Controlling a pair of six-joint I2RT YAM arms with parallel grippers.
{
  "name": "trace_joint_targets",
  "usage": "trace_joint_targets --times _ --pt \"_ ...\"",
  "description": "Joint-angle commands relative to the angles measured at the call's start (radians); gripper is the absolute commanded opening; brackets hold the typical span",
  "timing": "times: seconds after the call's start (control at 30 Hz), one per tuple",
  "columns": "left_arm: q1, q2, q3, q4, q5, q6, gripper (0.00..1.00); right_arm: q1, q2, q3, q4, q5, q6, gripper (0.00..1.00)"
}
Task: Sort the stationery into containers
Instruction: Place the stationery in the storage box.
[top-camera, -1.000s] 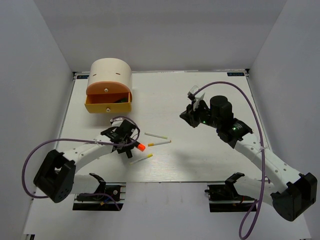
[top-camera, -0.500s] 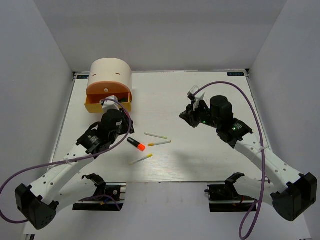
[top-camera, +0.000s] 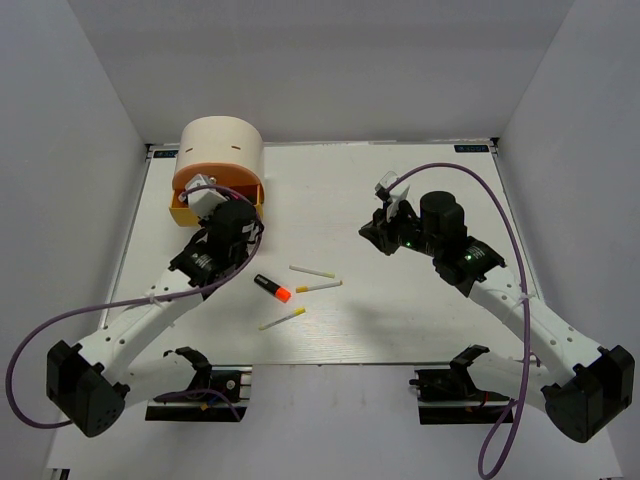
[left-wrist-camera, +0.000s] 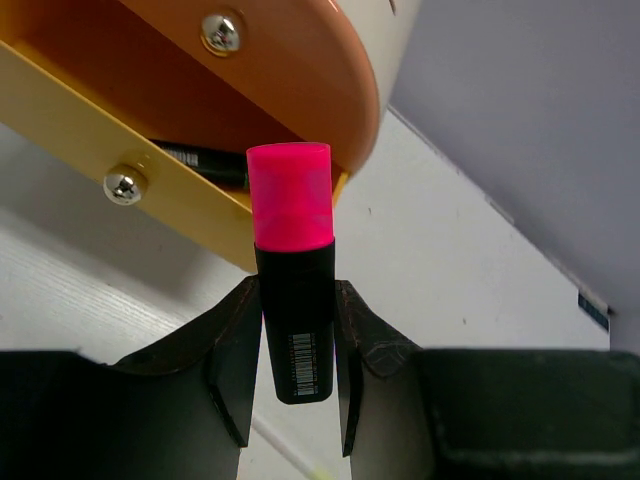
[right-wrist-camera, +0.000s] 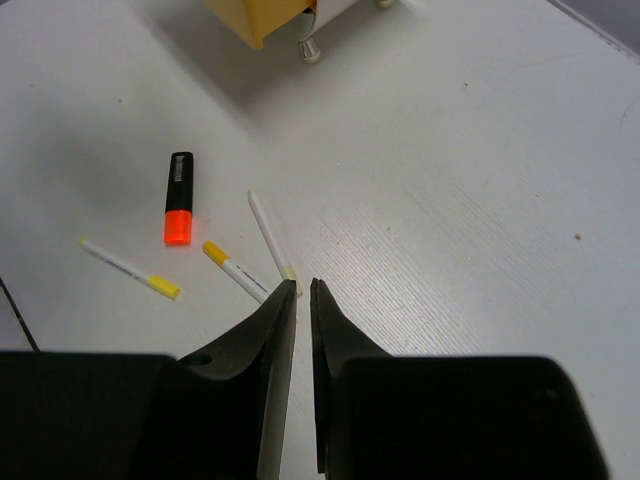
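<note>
Three highlighters (left-wrist-camera: 292, 290) (top-camera: 271, 288) (left-wrist-camera: 203, 163), three sticks (top-camera: 313, 271) (top-camera: 318, 286) (top-camera: 282, 319), one organiser (top-camera: 222, 140)

The right hand (right-wrist-camera: 298, 290), its black fingers nearly meeting and empty, hangs over a white bench (right-wrist-camera: 480, 200). A black orange-capped highlighter (right-wrist-camera: 179, 197) lies beside three thin white yellow-tipped sticks (right-wrist-camera: 236, 272).

Bright, even light — soft shadows on table (top-camera: 420, 320); glints on knobs (left-wrist-camera: 124, 186); all views sharp.

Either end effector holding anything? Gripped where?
Left end effector clamps the pink-capped highlighter by its black barrel, cap sticking out. Right end effector holds nothing.
</note>
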Motion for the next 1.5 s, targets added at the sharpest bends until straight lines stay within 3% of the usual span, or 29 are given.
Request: trace_joint_targets --times 0.0,0.2,0.6,0.9,1.07,1.4,1.47 --pt "0.014 0.021 0.046 0.051 -0.162 -0.116 0.12 -0.003 -0.007 -0.016 0.052 -0.018 0.009 0.17" --pt "0.044 0.101 0.108 0.033 -0.215 -0.234 0.13 -0.003 -0.007 -0.019 0.053 -0.020 0.007 0.17" --pt "0.103 0.192 0.049 0.171 -0.266 -0.379 0.14 -0.006 -0.013 -0.019 0.050 -0.020 0.007 0.17" --pt "0.143 0.282 0.099 0.107 -0.266 -0.489 0.13 -0.006 -0.013 -0.022 0.053 -0.021 0.006 0.17" --pt "0.153 0.304 0.099 0.094 -0.266 -0.513 0.27 -0.007 -0.018 -0.023 0.052 -0.026 0.006 0.17" --pt "0.172 0.324 0.118 0.073 -0.238 -0.513 0.33 -0.006 -0.018 -0.023 0.056 -0.026 0.006 0.17" --pt "0.172 0.324 0.127 0.064 -0.238 -0.513 0.45 -0.009 -0.020 -0.023 0.055 -0.026 0.002 0.17"
